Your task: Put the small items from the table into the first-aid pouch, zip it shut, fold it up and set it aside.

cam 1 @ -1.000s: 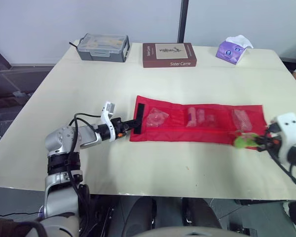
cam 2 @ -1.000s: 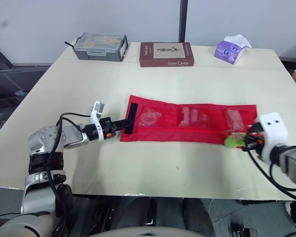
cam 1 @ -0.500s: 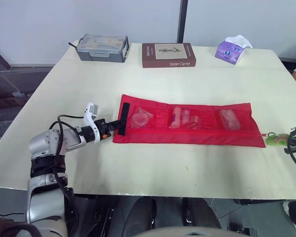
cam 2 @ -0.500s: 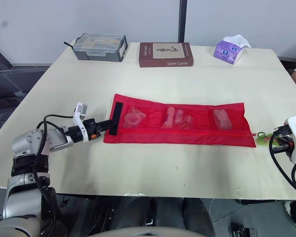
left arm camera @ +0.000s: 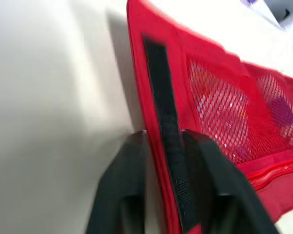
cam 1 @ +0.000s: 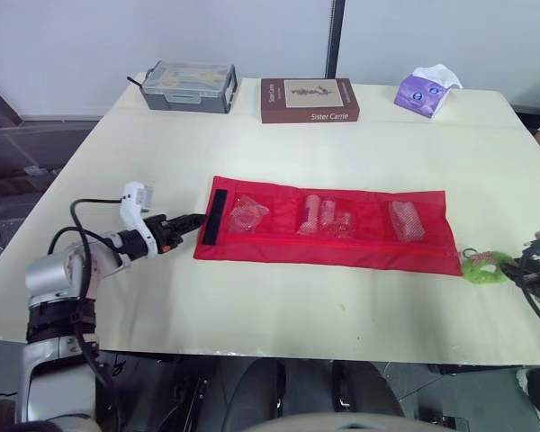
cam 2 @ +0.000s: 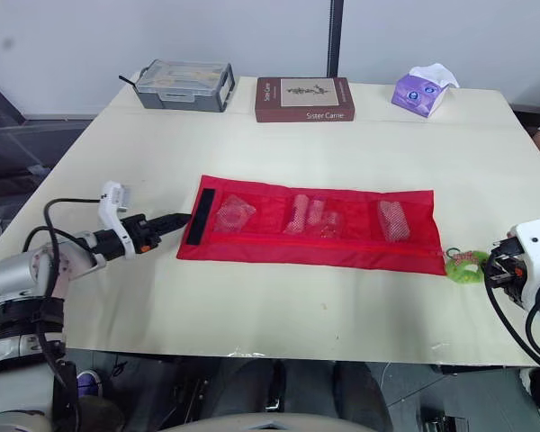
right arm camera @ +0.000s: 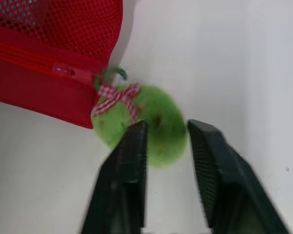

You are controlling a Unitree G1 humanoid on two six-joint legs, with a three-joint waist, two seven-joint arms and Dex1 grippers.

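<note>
Red pouch [cam 1: 328,229] mid-frame now zipped to its right end since a second ago, left gripper [cam 1: 191,222] slightly open at its left edge, right gripper [right arm camera: 167,126] spread off green pull [right arm camera: 151,117]; folding next.

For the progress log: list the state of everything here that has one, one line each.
Pouch: flat, unfolded, zipped shut, items inside.
Pom-pom: lying at the pouch's right end.
Left gripper: slightly open, tips at the pouch's left end.
Right gripper: open, tips at the pom-pom.
Box: lid closed.
Book: closed, lying flat.
Tissue box: tissue sticking out.
</note>
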